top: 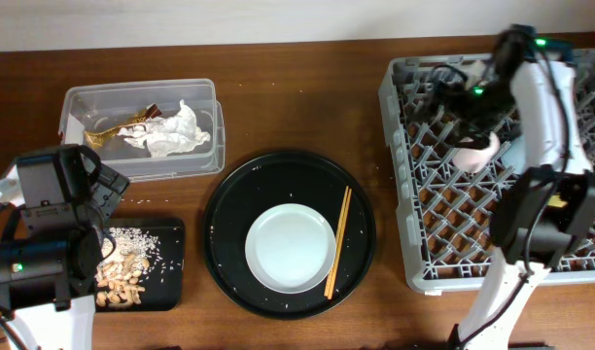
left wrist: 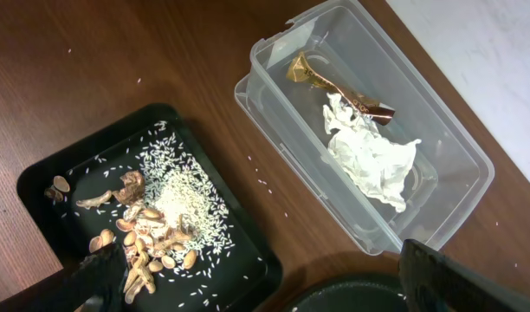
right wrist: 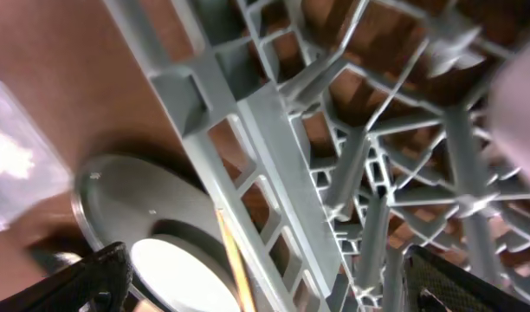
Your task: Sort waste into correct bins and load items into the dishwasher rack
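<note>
Crumpled white tissue point(top: 176, 134) and a gold foil wrapper point(top: 122, 126) lie in the clear tub point(top: 79, 97). Rice with brownish shells point(top: 122, 262) covers the shallow black tray point(top: 166, 267). My left gripper point(left wrist: 258, 260) hangs open and empty above that tray's back left part. A pale plate point(top: 290, 248) and wooden chopsticks point(top: 337, 241) rest on the round black tray point(top: 229, 209). The grey dishwasher rack point(top: 404, 175) holds a pink cup point(top: 477, 154), with something light blue, partly hidden, beside it. My right gripper point(top: 441, 89) is open and empty over the rack's left part.
The right arm crosses the rack from the middle of its front edge to its back. The left arm stands over the table's front left corner, partly covering the black tray. Loose rice grains dot the wood between the tub point(left wrist: 274, 130) and the tray point(left wrist: 239, 260).
</note>
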Controlling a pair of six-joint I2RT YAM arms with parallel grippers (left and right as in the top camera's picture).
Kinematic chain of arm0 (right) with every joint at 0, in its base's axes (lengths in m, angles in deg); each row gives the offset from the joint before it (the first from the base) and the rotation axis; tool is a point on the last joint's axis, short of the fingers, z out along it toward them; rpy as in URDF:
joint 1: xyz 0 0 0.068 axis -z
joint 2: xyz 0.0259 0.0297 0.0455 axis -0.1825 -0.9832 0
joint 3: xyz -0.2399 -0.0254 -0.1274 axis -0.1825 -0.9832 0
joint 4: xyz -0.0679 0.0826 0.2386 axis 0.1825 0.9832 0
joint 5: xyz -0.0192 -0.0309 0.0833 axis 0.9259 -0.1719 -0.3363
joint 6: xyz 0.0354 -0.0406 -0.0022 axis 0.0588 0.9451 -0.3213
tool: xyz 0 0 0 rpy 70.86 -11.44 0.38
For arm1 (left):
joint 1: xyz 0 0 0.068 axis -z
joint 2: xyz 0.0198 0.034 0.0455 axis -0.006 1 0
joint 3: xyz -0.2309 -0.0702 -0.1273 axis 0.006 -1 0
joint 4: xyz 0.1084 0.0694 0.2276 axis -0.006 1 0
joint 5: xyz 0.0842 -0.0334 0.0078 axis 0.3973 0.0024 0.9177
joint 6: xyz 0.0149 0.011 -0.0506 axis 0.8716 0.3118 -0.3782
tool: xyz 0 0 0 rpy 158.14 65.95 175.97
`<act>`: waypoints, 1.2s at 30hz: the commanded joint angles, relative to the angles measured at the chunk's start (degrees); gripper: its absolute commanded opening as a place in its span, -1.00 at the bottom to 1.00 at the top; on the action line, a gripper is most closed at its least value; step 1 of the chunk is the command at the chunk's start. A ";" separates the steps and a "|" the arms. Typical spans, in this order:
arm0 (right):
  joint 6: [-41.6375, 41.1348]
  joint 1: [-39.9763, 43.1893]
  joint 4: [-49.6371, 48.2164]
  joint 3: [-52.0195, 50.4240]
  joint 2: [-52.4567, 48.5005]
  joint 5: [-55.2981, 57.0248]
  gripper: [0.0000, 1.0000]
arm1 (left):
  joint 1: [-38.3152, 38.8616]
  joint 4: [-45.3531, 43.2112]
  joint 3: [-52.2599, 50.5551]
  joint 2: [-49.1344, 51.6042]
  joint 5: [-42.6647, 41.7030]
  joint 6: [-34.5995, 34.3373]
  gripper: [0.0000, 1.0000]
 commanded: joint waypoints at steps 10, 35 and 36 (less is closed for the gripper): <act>-6.23 -17.59 6.91 0.22 16.52 23.08 0.97 | -0.15 0.09 0.15 -0.17 1.22 0.11 0.98; 1.25 -44.96 -20.02 -33.09 9.90 22.77 0.38 | -0.15 0.09 0.15 -0.17 1.22 0.11 0.98; 1.25 -44.96 -21.18 -34.18 9.90 22.75 0.38 | -0.15 0.09 0.15 -0.17 1.22 0.11 0.98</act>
